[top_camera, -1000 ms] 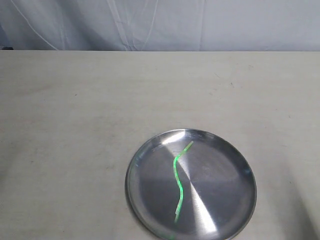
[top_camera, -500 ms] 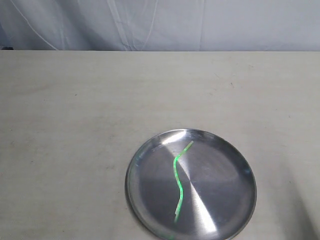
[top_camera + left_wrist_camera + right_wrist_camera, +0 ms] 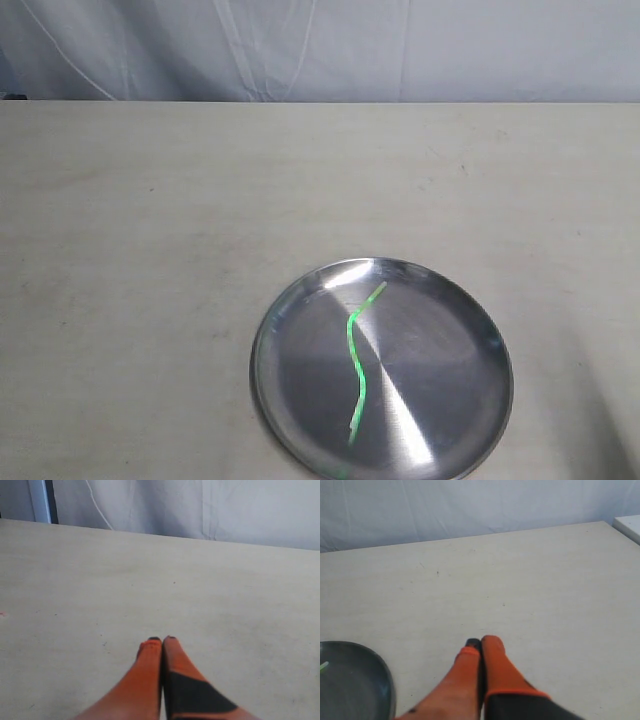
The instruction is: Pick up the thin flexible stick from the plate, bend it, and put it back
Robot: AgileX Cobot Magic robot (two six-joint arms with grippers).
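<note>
A thin light-green stick (image 3: 356, 360), bent into a shallow S, lies across the middle of the round steel plate (image 3: 470, 400) near the table's front edge. Neither gripper shows in the exterior view. In the left wrist view my left gripper (image 3: 161, 640) has its orange fingers pressed together over bare tabletop, holding nothing. My right gripper (image 3: 480, 642) is likewise shut and empty above the table. The plate's rim (image 3: 387, 690) shows beside it, apart from the fingers, with a tip of the green stick (image 3: 323, 666) at the frame's edge.
The pale table (image 3: 200, 220) runs back to a white cloth backdrop (image 3: 400, 50). A white object's corner (image 3: 630, 527) shows past the table's edge in the right wrist view.
</note>
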